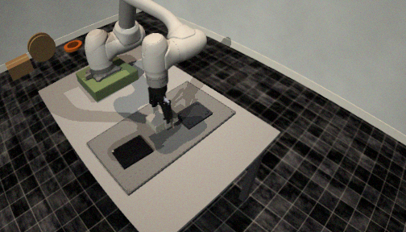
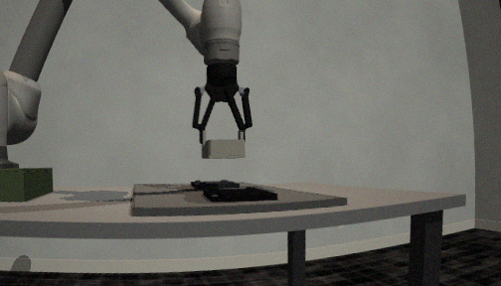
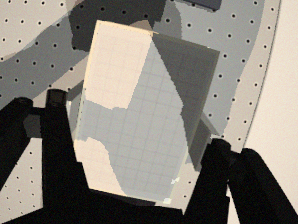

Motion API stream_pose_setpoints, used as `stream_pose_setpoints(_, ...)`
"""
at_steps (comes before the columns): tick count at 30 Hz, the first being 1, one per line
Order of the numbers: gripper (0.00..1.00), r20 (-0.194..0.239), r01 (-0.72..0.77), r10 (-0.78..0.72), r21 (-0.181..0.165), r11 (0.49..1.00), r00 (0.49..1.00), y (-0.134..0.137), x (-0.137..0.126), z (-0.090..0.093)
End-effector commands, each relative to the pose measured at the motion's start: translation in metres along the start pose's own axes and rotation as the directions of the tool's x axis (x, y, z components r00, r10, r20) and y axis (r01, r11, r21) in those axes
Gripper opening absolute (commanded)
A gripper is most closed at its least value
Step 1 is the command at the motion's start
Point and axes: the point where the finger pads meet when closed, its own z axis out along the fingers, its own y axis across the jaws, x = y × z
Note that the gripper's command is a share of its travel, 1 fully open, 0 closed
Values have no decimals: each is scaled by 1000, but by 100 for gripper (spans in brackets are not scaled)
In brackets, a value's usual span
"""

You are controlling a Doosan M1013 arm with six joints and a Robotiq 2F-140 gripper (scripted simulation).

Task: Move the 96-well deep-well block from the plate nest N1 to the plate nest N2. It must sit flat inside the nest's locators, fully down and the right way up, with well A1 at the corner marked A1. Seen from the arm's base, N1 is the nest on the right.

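Observation:
The pale deep-well block [image 1: 158, 125] [image 2: 225, 149] [image 3: 132, 117] hangs level in the air, above the board between the two nests. My gripper [image 1: 162, 119] [image 2: 222, 140] [image 3: 138, 107] is shut on the block, one finger on each long side. The dark nest N1 [image 1: 133, 151] [image 2: 241, 194] is empty. The dark nest N2 [image 1: 195, 115] [image 2: 215, 184] is also empty; its corner [image 3: 205, 3] shows at the top of the wrist view, past the block. The A1 markings cannot be made out.
Both nests sit on a grey perforated board [image 1: 130, 184] [image 2: 318, 204] [image 3: 235, 90] on the table [image 1: 225, 155] [image 2: 427, 202]. The arm's base stands on a green block [image 1: 114, 83] [image 2: 39, 183] behind the board. An orange ring [image 1: 73, 46] lies on the floor, away from the table.

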Motion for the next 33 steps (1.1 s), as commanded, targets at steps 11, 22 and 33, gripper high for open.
stream_pose_setpoints(11,0,0,0,0,0,1000,1000,1,43,0)
stream_pose_setpoints(22,0,0,0,0,0,1000,1000,1,73,0)
stream_pose_setpoints(33,0,0,0,0,0,1000,1000,2,103,0)
